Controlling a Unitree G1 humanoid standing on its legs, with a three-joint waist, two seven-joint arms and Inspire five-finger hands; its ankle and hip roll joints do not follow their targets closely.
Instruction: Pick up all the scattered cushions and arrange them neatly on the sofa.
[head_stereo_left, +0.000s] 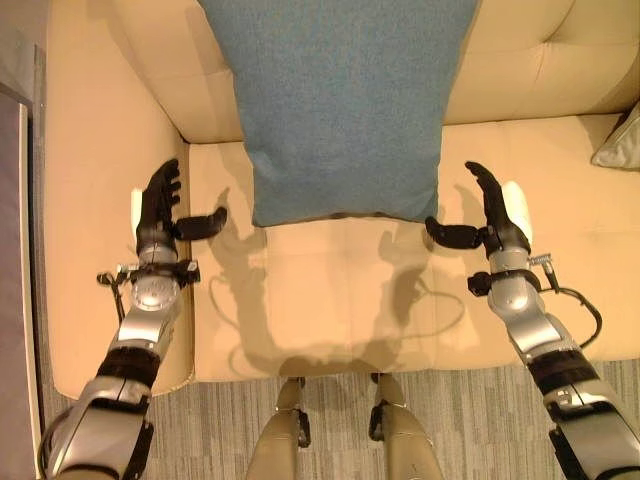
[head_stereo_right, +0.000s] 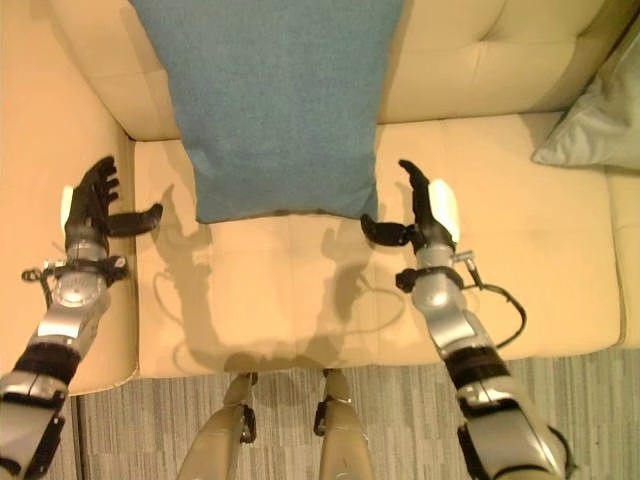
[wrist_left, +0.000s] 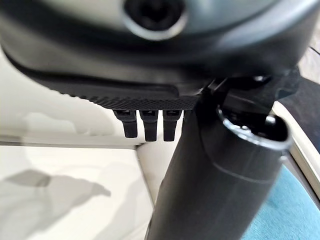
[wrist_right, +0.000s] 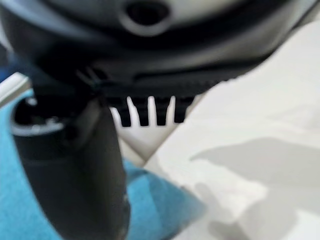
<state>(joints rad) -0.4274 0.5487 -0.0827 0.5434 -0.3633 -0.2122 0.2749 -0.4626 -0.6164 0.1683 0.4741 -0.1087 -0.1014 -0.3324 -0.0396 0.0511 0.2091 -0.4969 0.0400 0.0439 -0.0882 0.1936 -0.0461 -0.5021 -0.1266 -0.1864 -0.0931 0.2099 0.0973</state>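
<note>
A large blue cushion (head_stereo_left: 340, 100) leans upright against the backrest of the cream sofa (head_stereo_left: 330, 290), its lower edge resting on the seat. My left hand (head_stereo_left: 160, 205) hovers open to the left of the cushion's lower corner, thumb pointing toward it, apart from it. On the other side my right hand (head_stereo_left: 490, 210) is open too, thumb near the cushion's lower right corner without touching. A grey-green cushion (head_stereo_right: 595, 115) lies at the sofa's right end. The blue cushion (wrist_right: 150, 200) shows past my right thumb in the right wrist view, and the blue cushion (wrist_left: 285, 210) in the left wrist view.
The sofa's left armrest (head_stereo_left: 95, 200) runs beside my left arm. Striped grey carpet (head_stereo_left: 460, 420) lies in front of the sofa. Bare seat stretches between the blue cushion and the grey-green one.
</note>
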